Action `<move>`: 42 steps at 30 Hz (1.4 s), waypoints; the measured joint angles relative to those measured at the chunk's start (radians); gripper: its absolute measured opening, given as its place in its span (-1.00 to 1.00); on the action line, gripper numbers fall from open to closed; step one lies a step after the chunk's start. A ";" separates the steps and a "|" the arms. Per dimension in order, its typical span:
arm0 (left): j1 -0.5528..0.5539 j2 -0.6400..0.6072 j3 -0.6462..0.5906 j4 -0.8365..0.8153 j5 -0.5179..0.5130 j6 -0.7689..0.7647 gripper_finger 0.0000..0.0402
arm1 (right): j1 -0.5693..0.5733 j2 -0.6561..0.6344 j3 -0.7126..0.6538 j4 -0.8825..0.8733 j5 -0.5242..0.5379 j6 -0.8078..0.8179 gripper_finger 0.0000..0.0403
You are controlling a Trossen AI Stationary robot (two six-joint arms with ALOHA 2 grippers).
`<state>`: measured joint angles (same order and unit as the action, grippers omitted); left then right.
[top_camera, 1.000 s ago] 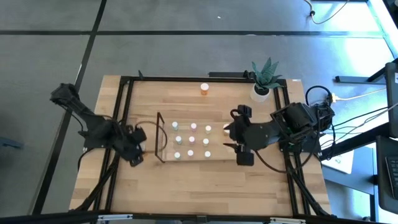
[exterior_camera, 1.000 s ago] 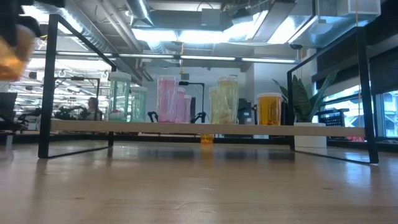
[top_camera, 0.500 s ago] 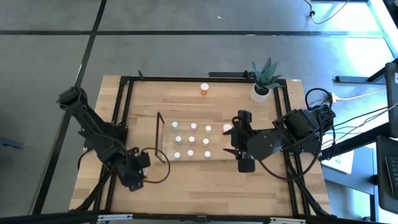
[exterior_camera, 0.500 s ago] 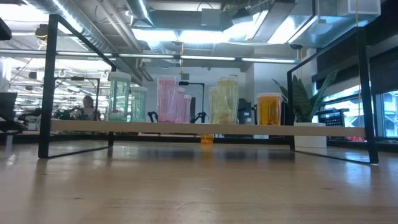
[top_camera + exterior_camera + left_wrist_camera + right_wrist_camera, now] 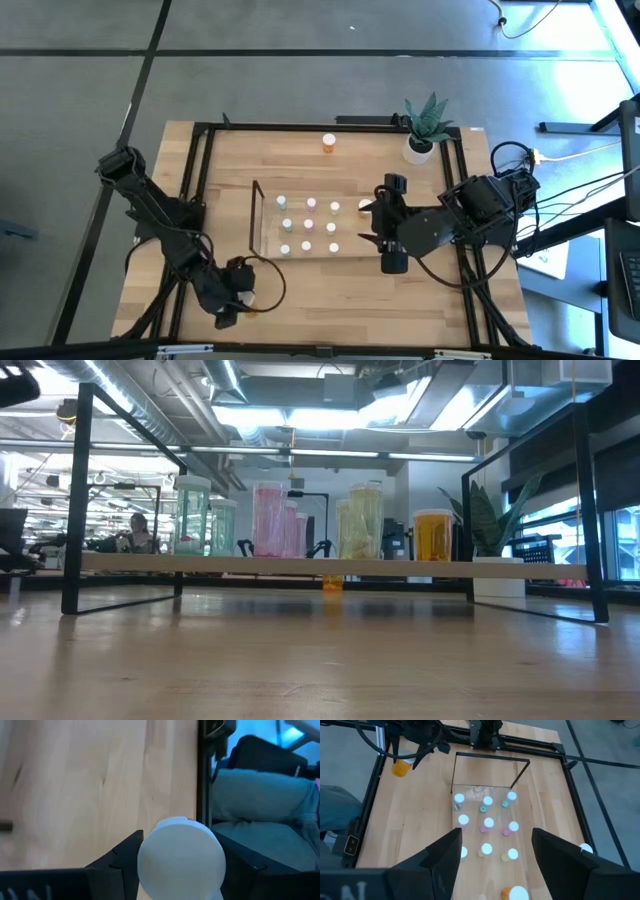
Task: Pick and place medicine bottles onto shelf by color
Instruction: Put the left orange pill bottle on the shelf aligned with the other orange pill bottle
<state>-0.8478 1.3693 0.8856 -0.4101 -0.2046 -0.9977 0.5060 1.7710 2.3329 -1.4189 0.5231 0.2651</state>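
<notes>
l gripper (image 5: pixel 237 297) has swung to near-left corner, clamped on a white-capped bottle (image 5: pixel 181 856); shelf (image 5: pixel 262 216) lies far-right. r gripper (image 5: pixel 374 226) apart, nearer the shelf.

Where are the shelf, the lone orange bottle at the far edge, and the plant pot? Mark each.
shelf (image 5: pixel 257 221), high view, on its black end frame.
orange bottle (image 5: pixel 329 144), high view, on its white cap.
plant pot (image 5: pixel 419 149), high view, on its white rim.

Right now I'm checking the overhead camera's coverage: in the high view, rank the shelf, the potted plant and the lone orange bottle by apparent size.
1. Shelf
2. Potted plant
3. Orange bottle
</notes>
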 joint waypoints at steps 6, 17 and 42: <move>0.000 0.000 0.000 -0.003 -0.066 0.079 -0.06 | 0.000 0.000 0.000 0.000 0.000 0.015 0.20; -0.031 0.000 0.001 -0.085 -0.129 0.084 -0.06 | 0.000 0.000 0.000 0.003 0.034 -0.015 0.20; 0.029 0.265 0.432 -0.341 -0.160 0.380 -0.06 | 0.000 0.000 0.000 0.001 0.026 -0.068 0.20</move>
<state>-0.8188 1.6342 1.3171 -0.7514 -0.3648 -0.6173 0.5060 1.7710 2.3329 -1.4176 0.5489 0.1970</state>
